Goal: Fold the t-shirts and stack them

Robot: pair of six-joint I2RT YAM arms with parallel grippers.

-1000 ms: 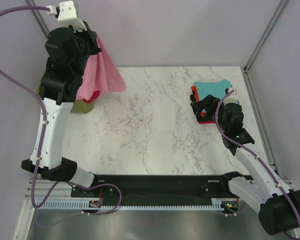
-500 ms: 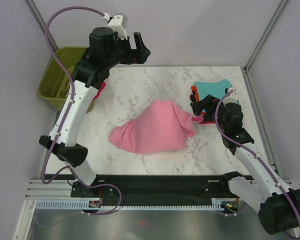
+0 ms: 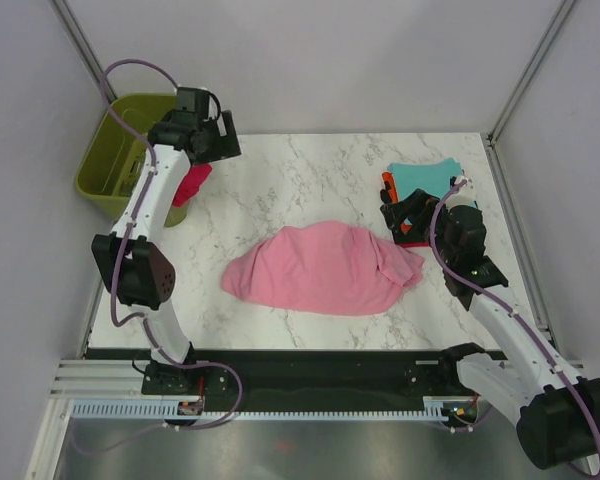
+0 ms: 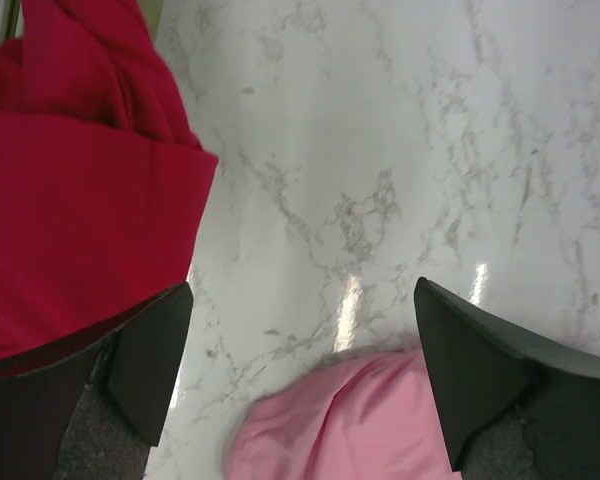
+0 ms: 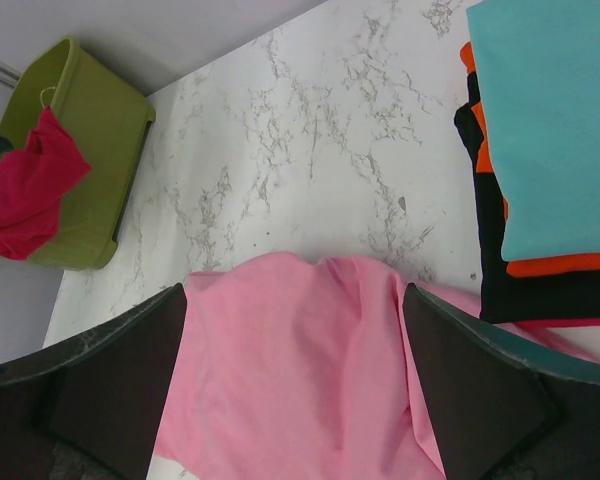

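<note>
The light pink t-shirt (image 3: 325, 270) lies crumpled in the middle of the tabletop (image 3: 310, 170). The crimson t-shirt (image 3: 190, 185) drapes over the basket (image 3: 110, 150) rim, far left, with the left end effector (image 3: 223, 140) beside it, wide open and empty. The right end effector (image 3: 400, 215), likewise open and empty, sits beside the teal-topped stack (image 3: 430, 180), far right.

Table (image 3: 310, 170): white marble-pattern top, grey veining. Two small glare spots (image 4: 352, 300) show on it in the left wrist view; otherwise the lighting is even.
Walls (image 3: 330, 60): plain pale lilac-grey panels at back, left and right.
Aluminium posts (image 3: 533, 72) stand at both far corners.
Olive-green basket (image 3: 100, 165) sits at the far left corner.
Black plate (image 3: 320, 365) runs along the near table edge, with a brushed metal surface (image 3: 310, 450) below it.
</note>
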